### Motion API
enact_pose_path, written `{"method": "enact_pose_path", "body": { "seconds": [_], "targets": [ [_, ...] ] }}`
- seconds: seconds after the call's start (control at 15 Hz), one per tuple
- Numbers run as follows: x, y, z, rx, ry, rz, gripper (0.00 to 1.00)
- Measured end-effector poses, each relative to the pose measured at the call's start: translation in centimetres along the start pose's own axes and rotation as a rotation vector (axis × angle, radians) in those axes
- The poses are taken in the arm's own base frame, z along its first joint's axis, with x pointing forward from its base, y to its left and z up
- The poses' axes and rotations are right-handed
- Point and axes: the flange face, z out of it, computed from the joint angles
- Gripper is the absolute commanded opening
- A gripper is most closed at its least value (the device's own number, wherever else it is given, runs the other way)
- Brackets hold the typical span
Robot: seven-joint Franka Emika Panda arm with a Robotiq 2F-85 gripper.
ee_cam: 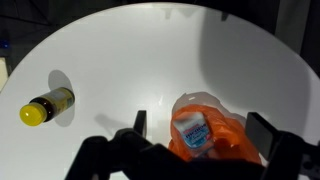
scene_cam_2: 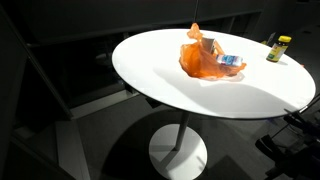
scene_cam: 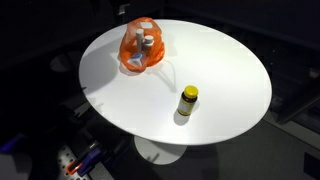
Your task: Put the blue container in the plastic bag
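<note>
The blue-and-white container (ee_cam: 193, 130) lies inside the open mouth of the orange plastic bag (ee_cam: 228, 138) on the white round table (ee_cam: 130, 50). In both exterior views the bag (scene_cam: 141, 50) (scene_cam_2: 203, 60) sits on the table with the container (scene_cam: 147, 42) (scene_cam_2: 231, 61) showing in its opening. My gripper (ee_cam: 200, 125) is open and empty in the wrist view. It hangs above the bag, with one finger on each side of it. The arm shows in part at the right edge of the second exterior view.
A small bottle with a yellow cap (ee_cam: 47, 106) stands on the table apart from the bag; it also shows in both exterior views (scene_cam: 189, 101) (scene_cam_2: 279, 48). The surroundings beyond the table edge (scene_cam: 230, 70) (scene_cam_2: 160, 60) are dark.
</note>
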Motion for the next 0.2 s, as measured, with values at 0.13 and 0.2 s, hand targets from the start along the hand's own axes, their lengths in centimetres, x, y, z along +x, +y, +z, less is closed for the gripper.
{"method": "enact_pose_path", "body": {
  "seconds": [0.13, 0.2],
  "targets": [
    [0.05, -0.04, 0.16, 0.000, -0.003, -0.001, 1.00],
    [0.09, -0.06, 0.28, 0.000, -0.006, -0.001, 1.00]
  ]
}}
